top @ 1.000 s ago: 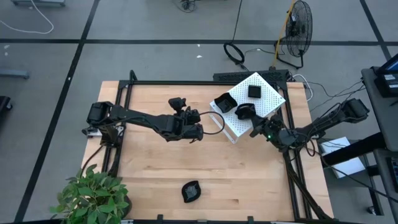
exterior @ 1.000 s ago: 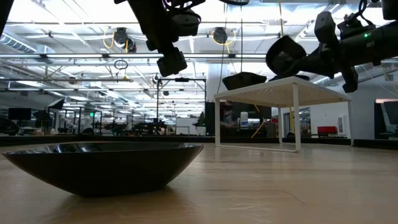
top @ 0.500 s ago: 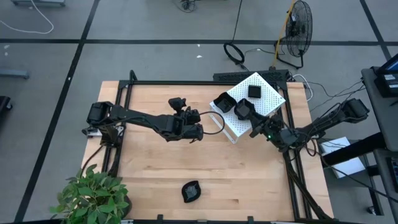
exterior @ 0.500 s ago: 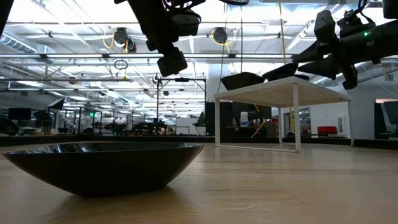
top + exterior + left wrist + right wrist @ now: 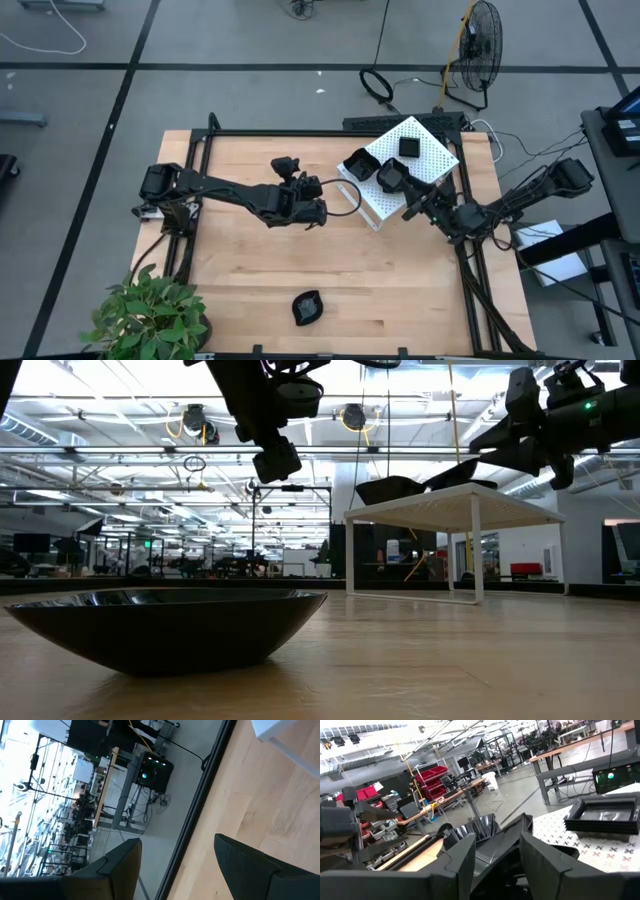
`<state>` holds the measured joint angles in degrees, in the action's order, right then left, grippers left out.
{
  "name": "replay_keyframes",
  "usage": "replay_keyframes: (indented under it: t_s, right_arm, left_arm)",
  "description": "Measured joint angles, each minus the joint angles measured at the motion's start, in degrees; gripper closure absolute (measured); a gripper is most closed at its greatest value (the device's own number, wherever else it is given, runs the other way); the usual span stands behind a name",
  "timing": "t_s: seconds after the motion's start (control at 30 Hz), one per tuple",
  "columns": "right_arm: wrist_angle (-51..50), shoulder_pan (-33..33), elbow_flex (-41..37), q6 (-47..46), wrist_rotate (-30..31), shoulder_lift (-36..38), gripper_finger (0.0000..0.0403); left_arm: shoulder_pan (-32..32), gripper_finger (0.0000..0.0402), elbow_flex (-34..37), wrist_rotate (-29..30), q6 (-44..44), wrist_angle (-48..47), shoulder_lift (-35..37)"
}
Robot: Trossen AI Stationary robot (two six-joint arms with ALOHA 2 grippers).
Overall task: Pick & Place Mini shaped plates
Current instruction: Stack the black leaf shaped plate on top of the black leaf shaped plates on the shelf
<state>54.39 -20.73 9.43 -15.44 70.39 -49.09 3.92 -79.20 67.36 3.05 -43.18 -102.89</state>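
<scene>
With its fingers parted, right gripper (image 5: 408, 211) sits just behind a dish (image 5: 390, 177). Looks glossy, stiff, likely slippery; pinch the raised rim. Left gripper (image 5: 318, 212) wide, empty.

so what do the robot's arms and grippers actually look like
Both arms are dark, slim and jointed, with black cables along them. The left gripper ends in two flat, angular dark fingers. The right gripper has the same blocky dark fingers, with a small green light on the wrist behind it. No markings are readable.
</scene>
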Motion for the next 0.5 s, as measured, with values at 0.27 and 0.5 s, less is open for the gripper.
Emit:
replay_keyframes:
  t_s: [0.27, 0.5]
  right_arm:
    - [4.85, 0.0, 0.0, 5.47, 0.02, -0.01, 0.0261]
    - [10.89, 0.0, 0.01, 10.25, -1.68, 0.01, 0.0261]
  left_arm:
    - [0.0, 0.0149, 0.0, -0.05, 0.0, 0.0, 0.0]
    - [-0.04, 0.0149, -0.02, -0.05, -0.01, 0.11, 0.0]
